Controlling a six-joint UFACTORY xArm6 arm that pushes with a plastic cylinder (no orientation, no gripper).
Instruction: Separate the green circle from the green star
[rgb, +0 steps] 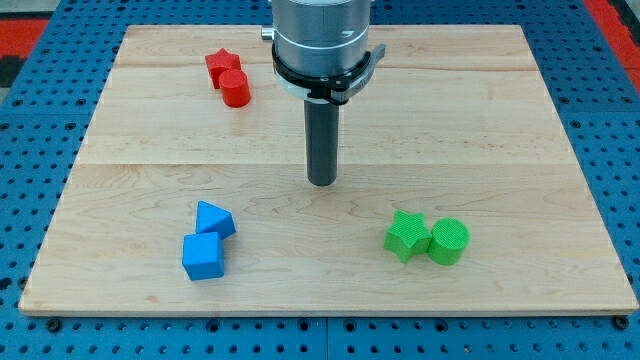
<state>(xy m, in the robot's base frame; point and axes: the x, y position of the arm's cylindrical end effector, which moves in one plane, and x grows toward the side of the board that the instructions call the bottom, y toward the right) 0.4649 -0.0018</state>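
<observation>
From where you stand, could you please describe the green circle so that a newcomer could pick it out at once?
Start at the wooden board and go to its lower part on the view's right, where two green blocks touch, down and right of my tip. The green circle is the right-hand one. Unlike the pointed green star, it is a smooth round cylinder.

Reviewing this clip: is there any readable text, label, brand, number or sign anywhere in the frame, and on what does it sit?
None: no readable text, label, brand, number or sign shows in the camera view.
The wooden board, the silver arm housing and the dark rod ending in my tip are unmarked.
The green star, green circle, red blocks and blue blocks carry no markings.
</observation>
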